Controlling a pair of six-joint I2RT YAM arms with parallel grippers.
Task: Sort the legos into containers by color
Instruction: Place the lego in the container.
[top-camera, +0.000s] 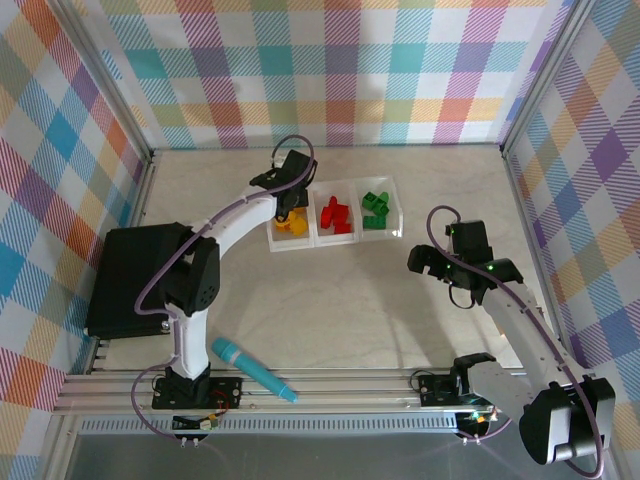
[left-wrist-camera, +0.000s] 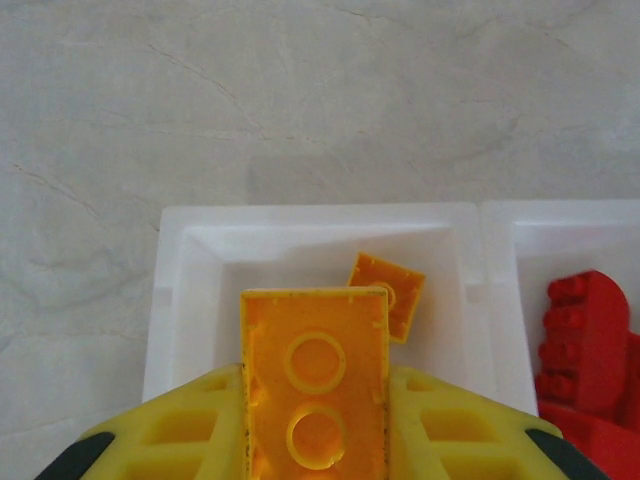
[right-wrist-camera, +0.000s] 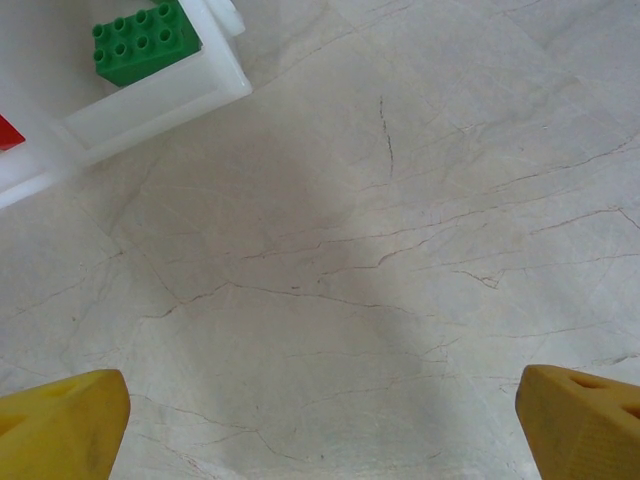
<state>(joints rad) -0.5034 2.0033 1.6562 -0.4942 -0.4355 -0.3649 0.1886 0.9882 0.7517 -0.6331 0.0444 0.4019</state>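
Pale marbled tabletop (top-camera: 340, 310) between plaid walls carries the clear three-compartment tray (top-camera: 335, 241). The left gripper (left-wrist-camera: 315, 400) is clamped on a yellow-orange brick (left-wrist-camera: 315, 350), hollow underside facing the wrist camera, long axis running from the jaws toward the tray's far rim. It hangs over the left compartment (left-wrist-camera: 310, 215), where another yellow-orange brick (left-wrist-camera: 387, 292) lies tilted just past its tip, so release looks like a straight drop. Red bricks (left-wrist-camera: 590, 340) fill the middle compartment; several green bricks sit in the right one. The right gripper (right-wrist-camera: 322, 425) stands wide apart, empty, over bare table. The held brick's near end is cut off, and it is held well above the tray floor.
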